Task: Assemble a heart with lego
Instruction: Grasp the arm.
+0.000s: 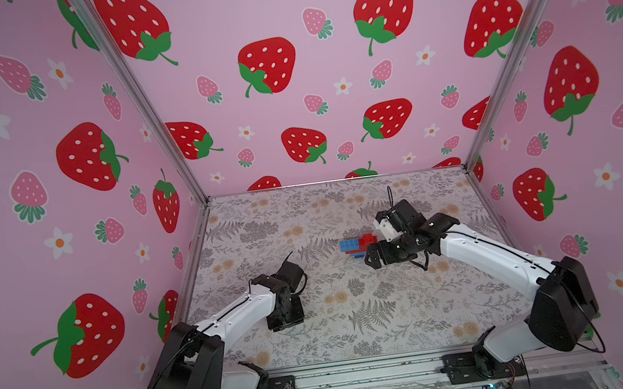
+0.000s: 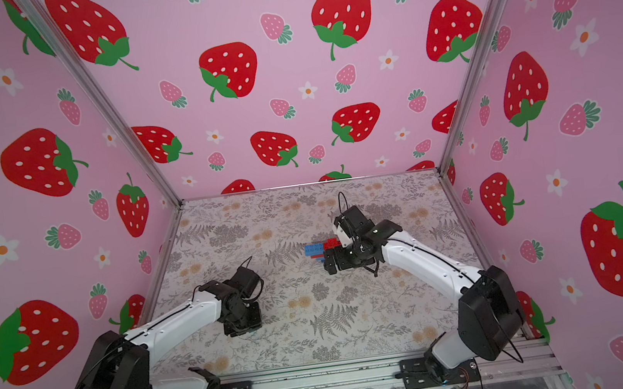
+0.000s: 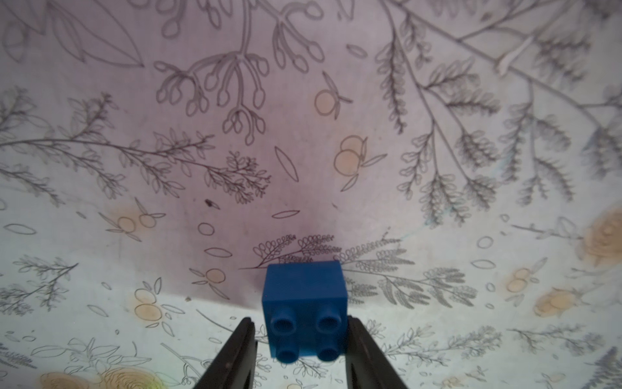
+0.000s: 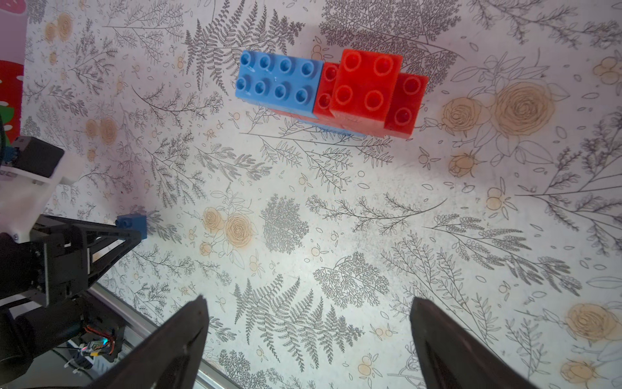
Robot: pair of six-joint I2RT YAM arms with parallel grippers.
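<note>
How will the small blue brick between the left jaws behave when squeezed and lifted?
The small blue brick looks like rigid moulded plastic, so it probably won't deform under the left gripper. Its smooth flat sides could slip if clamped off-centre. Squat and boxy, studs facing the gripper, it would likely slide rather than roll if nudged.

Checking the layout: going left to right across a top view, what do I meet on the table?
left claw → light-blue brick → right claw. The red bricks overlap the right claw, so they are left out.

Stepped red-and-blue heart [image 4: 336, 94], studs up, small blue square brick [image 3: 304, 303] upright, well apart
</note>
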